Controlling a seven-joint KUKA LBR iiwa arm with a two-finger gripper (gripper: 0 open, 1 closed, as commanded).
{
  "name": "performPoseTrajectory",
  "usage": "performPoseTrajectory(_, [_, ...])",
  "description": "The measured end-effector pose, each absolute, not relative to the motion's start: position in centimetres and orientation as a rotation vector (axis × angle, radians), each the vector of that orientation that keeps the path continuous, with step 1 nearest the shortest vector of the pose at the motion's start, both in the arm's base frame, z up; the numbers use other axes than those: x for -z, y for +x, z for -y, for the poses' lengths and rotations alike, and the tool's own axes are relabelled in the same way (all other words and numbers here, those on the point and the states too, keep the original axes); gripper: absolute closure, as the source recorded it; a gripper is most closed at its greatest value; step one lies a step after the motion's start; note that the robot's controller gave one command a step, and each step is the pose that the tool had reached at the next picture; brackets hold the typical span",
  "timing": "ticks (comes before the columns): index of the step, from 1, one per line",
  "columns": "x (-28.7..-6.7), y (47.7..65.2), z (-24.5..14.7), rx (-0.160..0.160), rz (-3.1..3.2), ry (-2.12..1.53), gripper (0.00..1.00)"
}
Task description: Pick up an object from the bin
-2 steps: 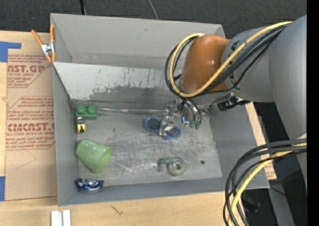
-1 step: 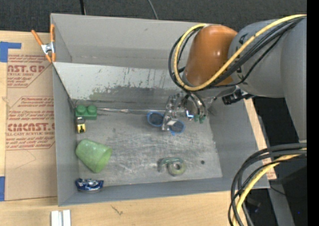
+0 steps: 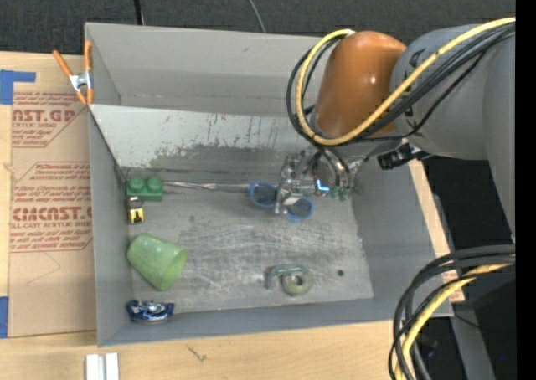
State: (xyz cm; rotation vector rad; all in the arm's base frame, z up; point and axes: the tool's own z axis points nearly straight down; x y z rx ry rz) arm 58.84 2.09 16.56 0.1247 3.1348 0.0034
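hand (image 3: 295, 190), whether open or closed unclear, hangs over one blue looped thing (image 3: 275, 197).

Robotics lab, prob.: robot arm (image 3: 469, 102) w/ cables (image 3: 295, 92) over grey metal bin (image 3: 209, 69).

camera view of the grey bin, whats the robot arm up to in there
The arm reaches in from the right, and its gripper is low over a small blue rounded object near the middle of the grey metal bin. Whether it has a grip on it cannot be told. The other things lie apart: a green toy brick, a small yellow piece, a pale green cup on its side, a blue-and-white item and a dull green ring.
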Motion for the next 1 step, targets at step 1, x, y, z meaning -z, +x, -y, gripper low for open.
performPoseTrajectory(1, [-18.41, 58.94, -2.19, -0.003, -3.135, 0.124, 1.0])
